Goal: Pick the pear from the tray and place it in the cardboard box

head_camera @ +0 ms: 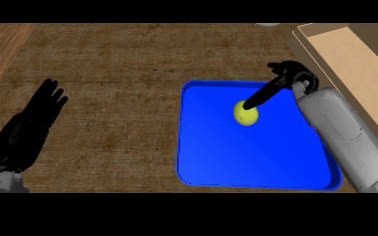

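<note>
A yellow-green pear (245, 115) lies in the upper middle of the blue tray (221, 165). My right hand (289, 77) hovers over the tray's upper right corner, with a straight finger reaching down-left to the pear's top; nothing is curled round the fruit. The cardboard box (347, 55) stands at the right edge, just beyond that hand, its tan inside showing. My left hand (33, 117) rests at the far left of the counter, fingers straight and pointing up.
The brown counter top (111, 65) stretches between my left hand and the tray. A strip of lighter wood (11, 40) runs along the upper left. A small pale object (268, 24) peeks in at the top edge.
</note>
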{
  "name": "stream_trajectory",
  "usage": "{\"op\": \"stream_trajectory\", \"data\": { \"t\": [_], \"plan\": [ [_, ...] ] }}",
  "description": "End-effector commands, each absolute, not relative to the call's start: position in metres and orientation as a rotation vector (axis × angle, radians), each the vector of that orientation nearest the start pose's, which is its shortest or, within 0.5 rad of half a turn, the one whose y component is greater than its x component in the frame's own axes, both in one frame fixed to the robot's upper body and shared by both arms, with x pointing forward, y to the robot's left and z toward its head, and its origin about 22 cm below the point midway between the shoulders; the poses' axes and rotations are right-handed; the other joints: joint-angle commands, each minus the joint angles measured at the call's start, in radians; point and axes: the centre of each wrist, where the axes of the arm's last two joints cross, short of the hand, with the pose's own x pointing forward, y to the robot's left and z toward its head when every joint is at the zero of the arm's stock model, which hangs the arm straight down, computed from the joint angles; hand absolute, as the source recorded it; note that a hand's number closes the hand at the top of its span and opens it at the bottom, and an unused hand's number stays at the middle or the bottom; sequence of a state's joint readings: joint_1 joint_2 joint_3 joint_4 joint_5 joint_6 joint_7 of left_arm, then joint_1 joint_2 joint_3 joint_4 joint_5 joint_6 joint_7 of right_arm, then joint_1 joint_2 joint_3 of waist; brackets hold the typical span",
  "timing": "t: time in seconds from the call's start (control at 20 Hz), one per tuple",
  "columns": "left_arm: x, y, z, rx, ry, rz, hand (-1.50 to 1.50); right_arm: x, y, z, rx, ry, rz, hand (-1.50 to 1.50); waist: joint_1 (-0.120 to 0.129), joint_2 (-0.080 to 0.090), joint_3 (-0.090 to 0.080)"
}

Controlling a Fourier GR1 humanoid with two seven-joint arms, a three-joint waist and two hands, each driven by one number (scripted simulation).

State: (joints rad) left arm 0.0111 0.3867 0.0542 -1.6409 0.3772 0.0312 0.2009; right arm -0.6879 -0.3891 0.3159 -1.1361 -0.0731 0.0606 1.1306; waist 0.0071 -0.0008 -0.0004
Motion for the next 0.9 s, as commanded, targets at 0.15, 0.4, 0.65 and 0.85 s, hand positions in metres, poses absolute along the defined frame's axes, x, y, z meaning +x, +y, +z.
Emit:
{"op": "stream_trajectory", "data": {
  "t": [0.15,0.4,0.65,0.85],
  "plan": [
    [0.253,0.320,0.056,0.065,-1.434,0.040,0.00,0.389,-0.192,0.082,-0.429,-0.418,0.531,-1.50,-0.001,0.003,0.000],
    [0.240,0.312,0.046,0.046,-1.435,0.052,0.00,0.393,-0.176,0.083,-0.414,-0.398,0.542,-1.50,0.001,0.000,0.000],
    [0.240,0.315,0.060,0.040,-1.444,0.034,0.00,0.394,-0.201,0.074,-0.396,-0.382,0.560,-1.50,-0.001,0.000,0.000],
    [0.235,0.323,0.051,0.062,-1.448,0.050,0.00,0.380,-0.199,0.060,-0.383,-0.350,0.577,-1.50,-0.006,-0.002,0.000]
  ]
}}
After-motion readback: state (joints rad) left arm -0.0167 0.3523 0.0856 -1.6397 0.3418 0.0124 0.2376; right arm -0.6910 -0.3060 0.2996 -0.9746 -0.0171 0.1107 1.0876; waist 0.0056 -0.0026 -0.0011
